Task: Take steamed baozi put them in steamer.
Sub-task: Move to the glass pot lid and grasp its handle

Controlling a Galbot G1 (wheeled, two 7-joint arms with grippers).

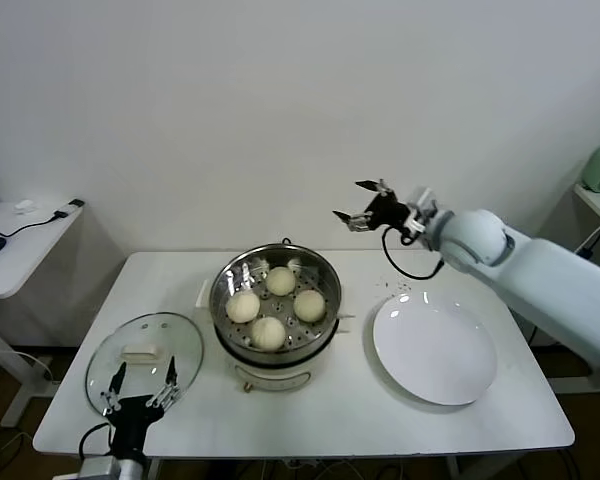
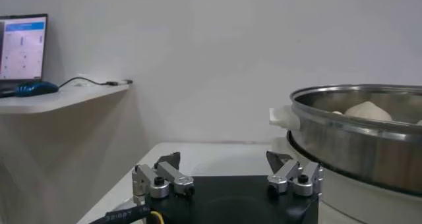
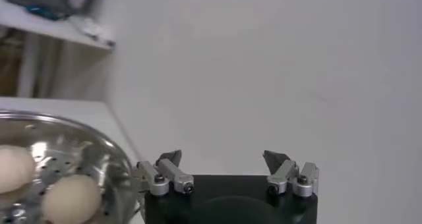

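The steel steamer (image 1: 276, 265) stands mid-table on its white base, with a perforated tray inside. Several cream-white baozi (image 1: 268, 331) lie in it; two of them show in the right wrist view (image 3: 69, 197). My right gripper (image 1: 361, 202) is open and empty, raised above the table behind and right of the steamer. My left gripper (image 1: 140, 389) is open and empty, low at the table's front left edge by the glass lid. The steamer's wall fills the side of the left wrist view (image 2: 359, 140).
A flat white plate (image 1: 435, 349) lies right of the steamer. A round glass lid with a white handle (image 1: 144, 354) lies at the front left. A side desk (image 1: 20, 240) with cables stands further left.
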